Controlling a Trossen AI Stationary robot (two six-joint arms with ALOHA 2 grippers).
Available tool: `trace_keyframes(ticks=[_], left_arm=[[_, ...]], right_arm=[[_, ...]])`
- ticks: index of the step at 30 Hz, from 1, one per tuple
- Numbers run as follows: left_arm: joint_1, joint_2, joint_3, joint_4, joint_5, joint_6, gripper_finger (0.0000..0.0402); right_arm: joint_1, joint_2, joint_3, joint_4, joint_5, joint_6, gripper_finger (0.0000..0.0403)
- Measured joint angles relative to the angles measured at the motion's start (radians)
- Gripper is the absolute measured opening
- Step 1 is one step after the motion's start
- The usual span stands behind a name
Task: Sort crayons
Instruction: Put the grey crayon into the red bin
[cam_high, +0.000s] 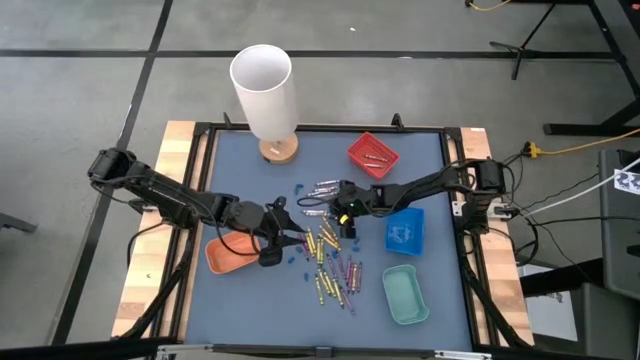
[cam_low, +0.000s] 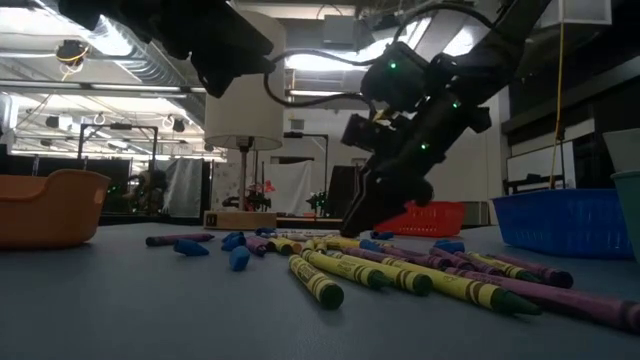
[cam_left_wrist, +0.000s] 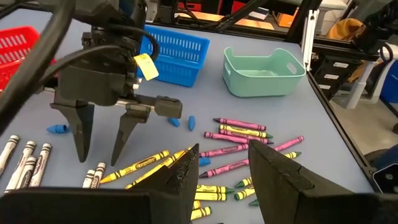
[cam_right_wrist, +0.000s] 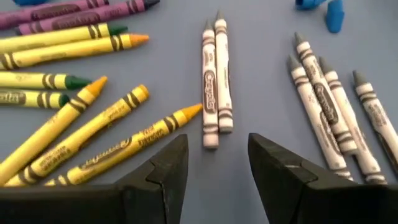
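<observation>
The right gripper (cam_right_wrist: 214, 171) hangs with its fingers spread and empty just above a touching pair of white crayons (cam_right_wrist: 216, 81) lying side by side near the table's middle. Yellow crayons (cam_right_wrist: 93, 134) fan out close beside them. From here I'd worry that the fingers close on both whites at once, or nudge a yellow one along. The left gripper (cam_left_wrist: 221, 171), also spread and empty, hovers over the yellow and pink pile (cam_left_wrist: 239, 134); the two arms look close enough to bump.

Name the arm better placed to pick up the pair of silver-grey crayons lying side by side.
Right. Its gripper hangs open just above that silver-grey pair, jaws straddling its end. The left gripper, also open, hovers over the yellow crayons instead.
</observation>
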Motion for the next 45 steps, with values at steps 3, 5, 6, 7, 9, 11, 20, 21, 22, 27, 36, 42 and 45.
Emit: trace_keyframes(ticks=[3,5,6,7,9,11,20,21,22,27,36,42,45], left_arm=[[0.0,0.0,0.0,0.0,0.0,0.0,0.0124],[0.0,0.0,0.0,0.0,0.0,0.0,0.0124],[0.0,0.0,0.001,0.0,0.0,0.0,0.0124],[0.0,0.0,0.001,0.0,0.0,0.0,0.0124],[0.0,0.0,0.002,-0.001,0.0,0.0,0.0124],[0.0,0.0,0.002,0.0,0.0,0.0,0.0124],[0.0,0.0,0.002,0.0,-0.002,0.001,0.0124],[0.0,0.0,0.002,0.0,-0.002,0.0,0.0124],[0.0,0.0,0.002,0.0,-0.002,0.0,0.0124],[0.0,0.0,0.002,0.0,-0.002,0.0,0.0124],[0.0,0.0,0.002,0.0,-0.003,0.0,0.0124],[0.0,0.0,0.002,0.0,-0.003,0.0,0.0124],[0.0,0.0,0.002,0.0,-0.003,0.0,0.0124]], right_arm=[[0.0,0.016,0.0,0.043,0.0,0.009,0.0168],[0.0,0.03,0.0,0.052,0.0,0.011,0.0168],[0.0,0.038,-0.001,0.056,0.0,0.013,0.0168],[0.0,0.043,0.0,0.063,0.0,0.012,0.0168],[0.0,0.048,0.001,0.062,-0.001,0.013,0.0168],[0.0,0.05,0.001,0.062,-0.001,0.027,0.0168],[0.0,0.051,0.001,0.055,-0.001,0.034,0.0144],[0.0,0.051,0.001,0.055,-0.004,0.034,0.0136],[0.0,0.051,0.001,0.054,-0.006,0.034,0.0127],[0.001,0.051,0.001,0.049,-0.009,0.034,0.0087],[0.002,0.052,0.001,0.045,-0.008,0.034,0.0046],[0.001,0.052,0.001,0.044,-0.003,0.034,0.0027],[0.001,0.052,0.0,0.05,-0.002,0.034,0.0023]])
